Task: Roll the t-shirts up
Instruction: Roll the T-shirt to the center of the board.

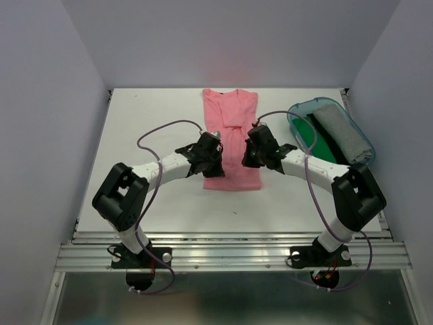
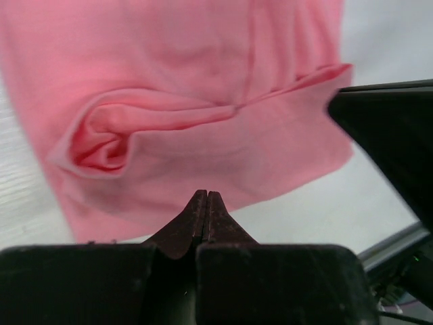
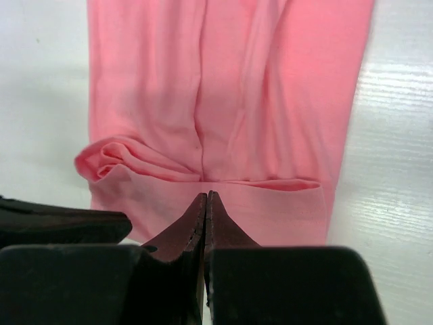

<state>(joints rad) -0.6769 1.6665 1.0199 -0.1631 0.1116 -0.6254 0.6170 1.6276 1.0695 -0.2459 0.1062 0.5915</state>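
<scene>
Soft salmon-pink t-shirt [image 1: 230, 118] lay as a long folded strip on the white table [image 1: 149, 122], near end curled into a loose, rumpled fold, left gripper [image 2: 206, 200] and right gripper [image 3: 206, 200] both clenched shut above it

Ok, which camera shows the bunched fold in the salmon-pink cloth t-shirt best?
Left wrist view: the bunched fold of the salmon-pink t-shirt sits large and unobstructed. Right wrist shows it smaller, at the shirt's left edge. From the top it is too small to tell.
</scene>
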